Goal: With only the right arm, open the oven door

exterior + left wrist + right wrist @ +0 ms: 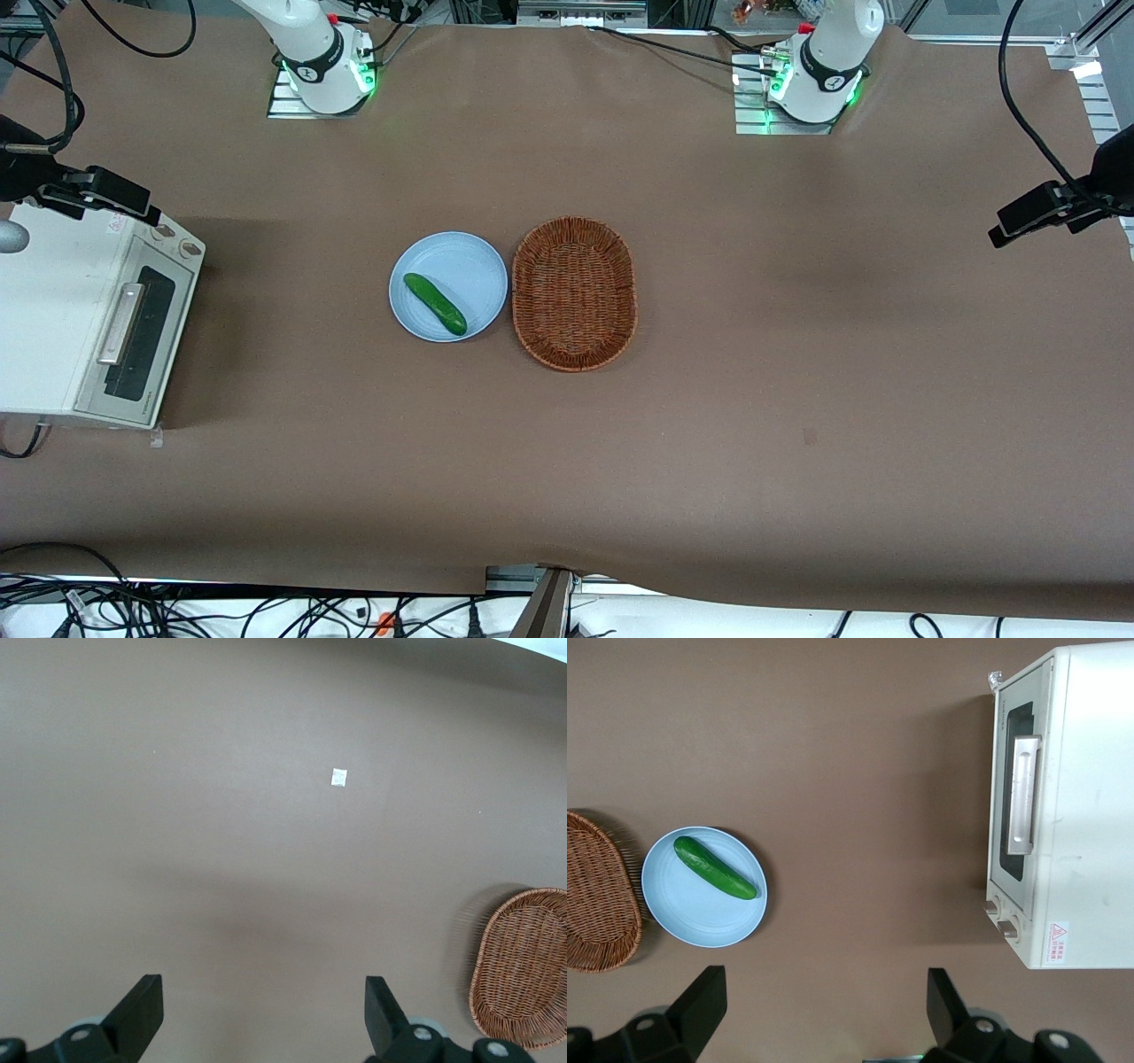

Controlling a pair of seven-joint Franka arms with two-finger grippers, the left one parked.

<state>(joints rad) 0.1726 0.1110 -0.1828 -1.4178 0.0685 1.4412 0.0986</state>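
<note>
Above the table | gripper (819, 1014) spread apart | oven door (1014, 806) closed

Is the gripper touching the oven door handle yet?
Apart. The right wrist view shows the gripper, jaws open, hanging high over bare table, with the oven door and its silver handle well off to the side and shut.
</note>
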